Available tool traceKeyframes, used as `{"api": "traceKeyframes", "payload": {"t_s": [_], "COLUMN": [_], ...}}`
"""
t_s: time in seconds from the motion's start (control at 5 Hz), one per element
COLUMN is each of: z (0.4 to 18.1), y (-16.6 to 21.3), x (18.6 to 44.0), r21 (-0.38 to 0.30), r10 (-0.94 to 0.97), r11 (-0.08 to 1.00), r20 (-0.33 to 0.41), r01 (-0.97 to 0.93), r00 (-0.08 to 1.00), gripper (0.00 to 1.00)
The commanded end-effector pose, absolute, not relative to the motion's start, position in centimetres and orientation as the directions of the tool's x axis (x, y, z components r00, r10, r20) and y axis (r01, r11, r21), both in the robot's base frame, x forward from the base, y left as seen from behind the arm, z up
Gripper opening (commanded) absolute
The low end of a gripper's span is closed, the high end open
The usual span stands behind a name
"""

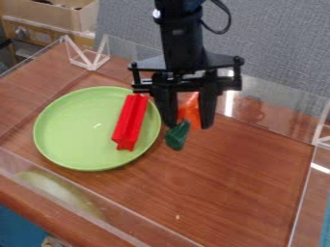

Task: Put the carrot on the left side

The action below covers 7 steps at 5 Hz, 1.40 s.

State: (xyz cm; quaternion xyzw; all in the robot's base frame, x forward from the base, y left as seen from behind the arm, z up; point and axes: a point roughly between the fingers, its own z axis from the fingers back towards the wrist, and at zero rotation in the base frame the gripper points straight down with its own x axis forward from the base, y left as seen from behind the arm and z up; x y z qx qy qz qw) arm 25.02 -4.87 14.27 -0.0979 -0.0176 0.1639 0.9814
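The carrot (187, 114) hangs in the air, pinched between the two dark fingers (207, 104) of the hand (187, 108). Its orange body shows in the gap between the fingers, and its dark green stem end points down and to the left, hanging below the fingertips, clear of the wood. The hand is closed tight on the carrot, and it points almost straight down from the black arm (180, 29) above it.

Seen from the camera, the carrot hovers just beside the right edge of the green plate (71, 135), with the stem end over or very near the rim. A flat red block (130, 119) lies on the right part of the plate, long side running away from the camera, close to the left finger but apart from it.

Plate and block rest on a brown wooden surface (238, 183) enclosed by low clear plastic walls (303, 227). A small white stand (88, 53) sits at the far left corner, and a grey panel (284, 39) rises behind the surface.
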Motion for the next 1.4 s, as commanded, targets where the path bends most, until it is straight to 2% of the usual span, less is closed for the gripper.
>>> {"api": "traceKeyframes", "payload": {"t_s": [0.0, 0.4, 0.8, 1.0, 1.2], "z": [15.0, 14.3, 13.9, 13.7, 14.8], "y": [-4.3, -3.4, -5.6, -5.5, -4.4], "x": [25.7, 26.0, 25.4, 25.9, 26.4], "r21": [-0.218, -0.21, -0.208, -0.206, -0.202], "r10": [0.32, 0.298, 0.249, 0.224, 0.228], "r11": [0.929, 0.938, 0.952, 0.958, 0.958], "r20": [0.066, 0.077, 0.096, 0.109, 0.118], "r01": [-0.3, -0.277, -0.225, -0.199, -0.202], "r00": [0.945, 0.951, 0.964, 0.968, 0.966], "gripper": [0.0, 0.0, 0.0, 0.0, 0.0]}}
